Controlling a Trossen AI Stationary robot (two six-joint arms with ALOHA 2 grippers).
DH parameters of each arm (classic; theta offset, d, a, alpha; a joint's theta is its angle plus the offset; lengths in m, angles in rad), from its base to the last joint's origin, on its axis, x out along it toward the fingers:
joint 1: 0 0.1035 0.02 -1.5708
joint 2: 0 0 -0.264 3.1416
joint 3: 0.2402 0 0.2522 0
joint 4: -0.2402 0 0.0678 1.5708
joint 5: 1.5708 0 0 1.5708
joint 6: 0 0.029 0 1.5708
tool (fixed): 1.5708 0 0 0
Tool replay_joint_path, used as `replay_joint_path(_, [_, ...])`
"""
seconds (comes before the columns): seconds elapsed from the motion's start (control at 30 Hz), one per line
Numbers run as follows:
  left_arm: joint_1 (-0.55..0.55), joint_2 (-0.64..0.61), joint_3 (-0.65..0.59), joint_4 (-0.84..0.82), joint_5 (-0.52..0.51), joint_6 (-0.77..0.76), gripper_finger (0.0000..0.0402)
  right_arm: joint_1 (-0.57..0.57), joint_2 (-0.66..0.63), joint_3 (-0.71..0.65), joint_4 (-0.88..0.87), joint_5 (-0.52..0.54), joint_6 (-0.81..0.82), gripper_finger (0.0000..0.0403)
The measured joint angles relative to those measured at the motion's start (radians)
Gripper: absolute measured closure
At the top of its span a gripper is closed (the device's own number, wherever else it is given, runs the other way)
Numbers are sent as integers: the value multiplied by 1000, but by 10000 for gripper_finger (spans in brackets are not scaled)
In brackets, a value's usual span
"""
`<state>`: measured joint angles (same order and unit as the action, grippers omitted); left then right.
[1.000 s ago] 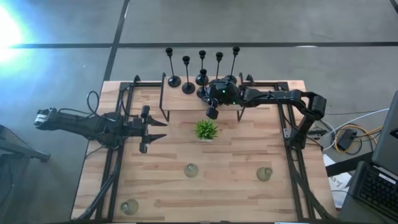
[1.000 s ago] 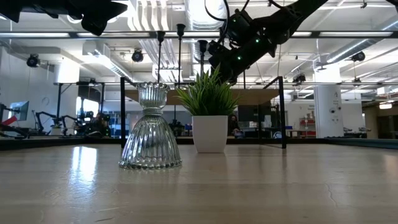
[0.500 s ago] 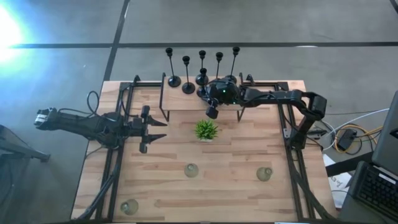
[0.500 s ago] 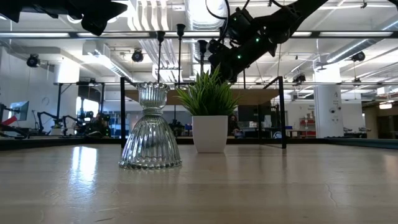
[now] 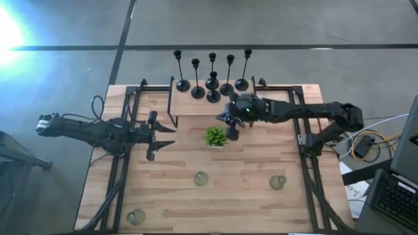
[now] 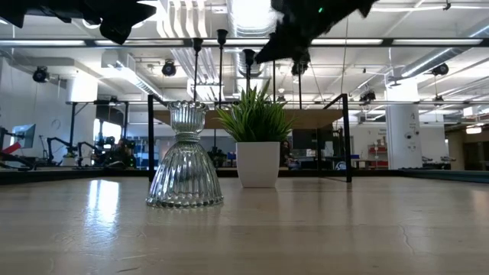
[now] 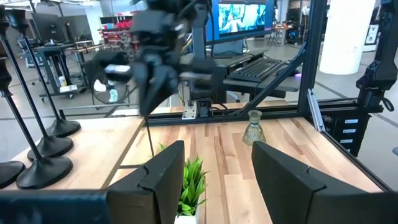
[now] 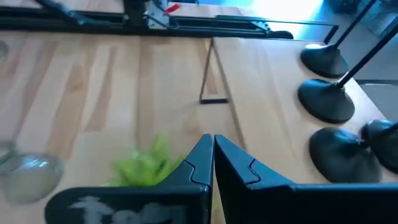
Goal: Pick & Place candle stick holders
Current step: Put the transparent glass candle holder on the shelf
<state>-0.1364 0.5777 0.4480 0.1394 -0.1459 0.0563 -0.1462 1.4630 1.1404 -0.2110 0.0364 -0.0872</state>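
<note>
High view showed your right gripper (image 5: 230,128) pinched shut and empty beside the plant (image 5: 215,136), nearest the upright black candle stick holders (image 5: 213,95) just behind it, while your left gripper (image 5: 163,136) waited spread.

At the bottom of the frame the left gripper (image 7: 214,180) holds its two dark fingers (image 7: 163,177) apart with nothing between them. The green plant (image 7: 189,186) sits just right of the left finger, at the bottom centre. On the wooden table (image 7: 292,146), right of centre, stands a glass candle holder (image 7: 253,127). Round black candlestick bases (image 7: 42,169) line the left edge. The blurred right arm (image 7: 158,53) hangs at upper left of centre, with monitors behind.
</note>
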Motion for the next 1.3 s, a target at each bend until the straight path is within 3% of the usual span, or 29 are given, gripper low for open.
replay_joint_path(0.13, [0,0,0,1,0,0,209,98,-73,0,-90,118,32,395])
replay_joint_path(0.37, [0,0,0,7,0,0,209,240,-157,-11,-234,180,173,395])
replay_joint_path(0.77, [0,2,0,10,0,-3,209,531,-276,-20,-548,415,545,395])
replay_joint_path(1.3, [0,2,0,10,0,-12,209,803,-331,-19,-908,457,1122,395])
